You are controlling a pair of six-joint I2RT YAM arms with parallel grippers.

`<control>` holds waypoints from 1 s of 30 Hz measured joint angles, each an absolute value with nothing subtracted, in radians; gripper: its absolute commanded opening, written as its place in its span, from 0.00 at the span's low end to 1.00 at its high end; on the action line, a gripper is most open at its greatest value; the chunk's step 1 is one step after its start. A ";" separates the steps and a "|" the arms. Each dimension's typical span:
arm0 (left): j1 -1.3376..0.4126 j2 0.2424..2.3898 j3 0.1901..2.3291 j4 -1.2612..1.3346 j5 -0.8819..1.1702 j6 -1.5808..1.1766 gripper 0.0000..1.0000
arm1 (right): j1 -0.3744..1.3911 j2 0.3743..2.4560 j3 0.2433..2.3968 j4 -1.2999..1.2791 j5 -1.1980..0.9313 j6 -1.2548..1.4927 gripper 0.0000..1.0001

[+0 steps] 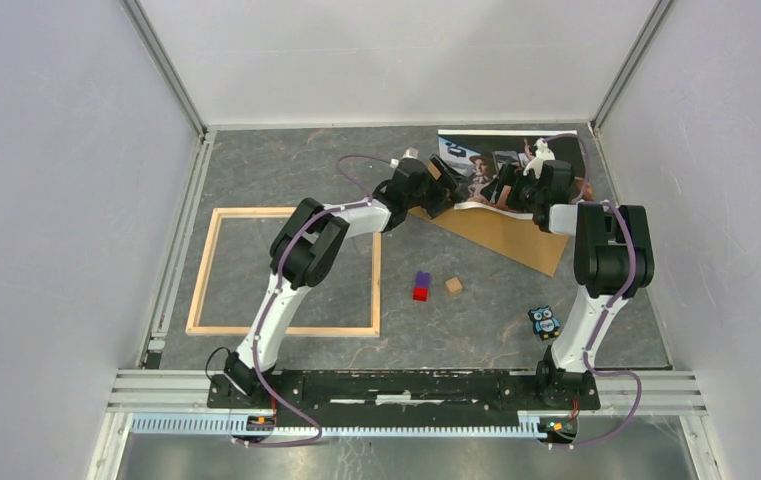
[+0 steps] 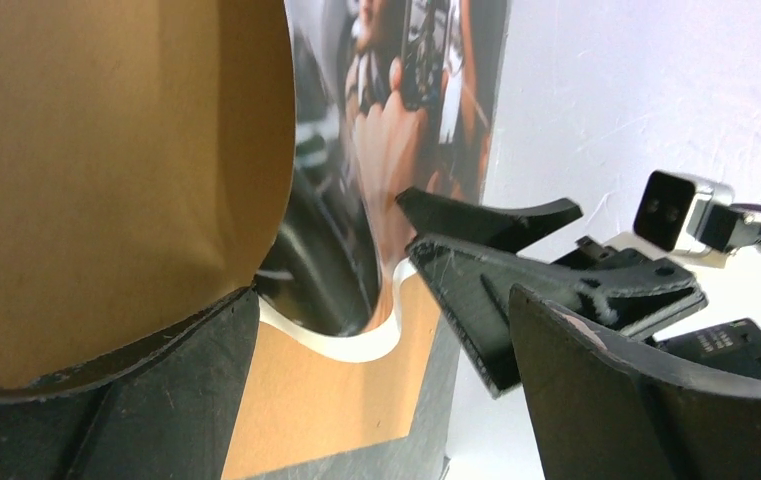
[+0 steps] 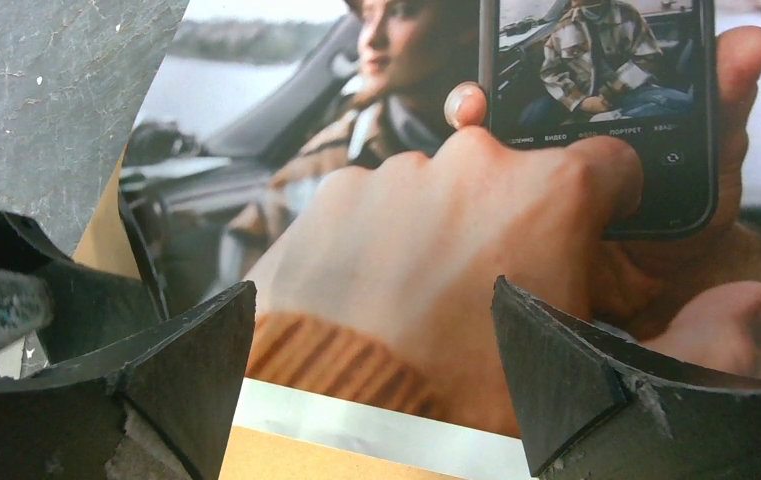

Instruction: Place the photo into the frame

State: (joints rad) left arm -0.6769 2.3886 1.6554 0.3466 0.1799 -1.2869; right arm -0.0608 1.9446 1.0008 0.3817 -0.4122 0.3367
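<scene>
Glossy photo (image 1: 468,152), white-bordered: dark-haired person in a car, hand holding a phone. Lying far right on the table, overlapping a brown backing board (image 1: 512,236), near edge curled upward. Wooden frame (image 1: 286,330) flat at left, well apart. Left gripper (image 2: 381,300) and right gripper (image 3: 374,290) gaping at that edge, clamping nothing. Print's middle partly visible overhead between both wrists.

The top camera looks steeply down from above and behind the table's (image 1: 286,170) near edge, with the photo (image 1: 486,160) at far right. Both wrist cameras sit close at that photo's near edge — left looking sideways along it, right facing onto the print — a stretch all three views share.
</scene>
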 measured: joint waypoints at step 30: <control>-0.623 2.548 2.006 0.074 0.288 -1.147 0.68 | -0.061 1.969 1.015 0.411 -0.437 0.340 0.95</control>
